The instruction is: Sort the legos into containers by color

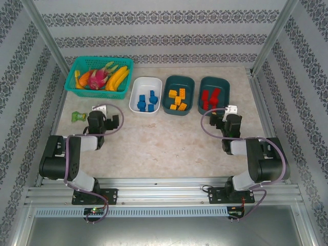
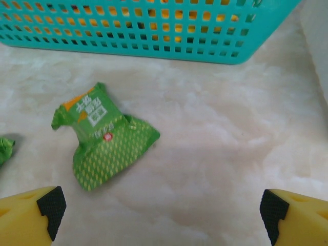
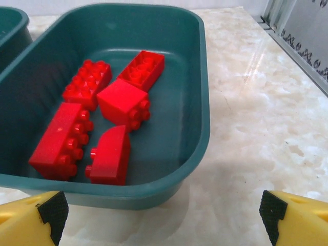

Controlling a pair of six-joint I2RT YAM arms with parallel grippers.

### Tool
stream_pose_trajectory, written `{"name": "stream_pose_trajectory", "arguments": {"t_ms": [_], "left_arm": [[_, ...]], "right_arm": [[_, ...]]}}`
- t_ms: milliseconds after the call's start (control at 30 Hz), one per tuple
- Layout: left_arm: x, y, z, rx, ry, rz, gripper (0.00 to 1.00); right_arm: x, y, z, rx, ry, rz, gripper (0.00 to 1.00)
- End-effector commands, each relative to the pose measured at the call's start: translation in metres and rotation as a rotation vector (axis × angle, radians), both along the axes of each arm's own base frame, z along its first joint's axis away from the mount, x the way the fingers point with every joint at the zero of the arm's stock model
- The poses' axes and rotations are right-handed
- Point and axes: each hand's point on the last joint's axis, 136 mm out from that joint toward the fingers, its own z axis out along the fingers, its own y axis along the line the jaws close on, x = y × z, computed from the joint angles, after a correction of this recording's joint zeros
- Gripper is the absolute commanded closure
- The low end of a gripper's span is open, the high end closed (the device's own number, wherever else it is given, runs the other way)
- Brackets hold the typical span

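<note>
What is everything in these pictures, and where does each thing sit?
Plastic tubs: three; white tub, middle teal tub, right teal tub; a row at the back.
Studded plastic bricks: blue bricks in the white tub, orange bricks in the middle teal tub, five red bricks in the right teal tub.
Turquoise mesh basket: one, back left, holding toy fruit.
Green crumpled wrappers: two, on the pale marbled table before the basket.
Grippers: two, yellow and black; left gripper open near the wrappers, right gripper open before the right teal tub.
</note>
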Motion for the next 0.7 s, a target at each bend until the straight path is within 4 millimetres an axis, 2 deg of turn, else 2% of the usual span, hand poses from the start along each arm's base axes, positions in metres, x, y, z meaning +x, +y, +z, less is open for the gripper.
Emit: {"name": "stream_pose_trajectory", "arguments": {"t_ms": [0,600,667], "left_arm": [[0.006,0.005,0.021,0.006,-0.124,0.009,0.0],[0.008,0.002,0.022,0.02,-0.134,-0.007,0.0],[0.008,0.003,0.021,0.018,-0.132,-0.007,0.0]], "right_arm": [[0.01,0.005,0.021,-0.018,-0.086,0.021,0.02],[0.012,0.009,0.022,-0.025,-0.083,0.035,0.02],[0.012,0.018,0.021,-0.029,-0.078,0.093,0.02]]}}
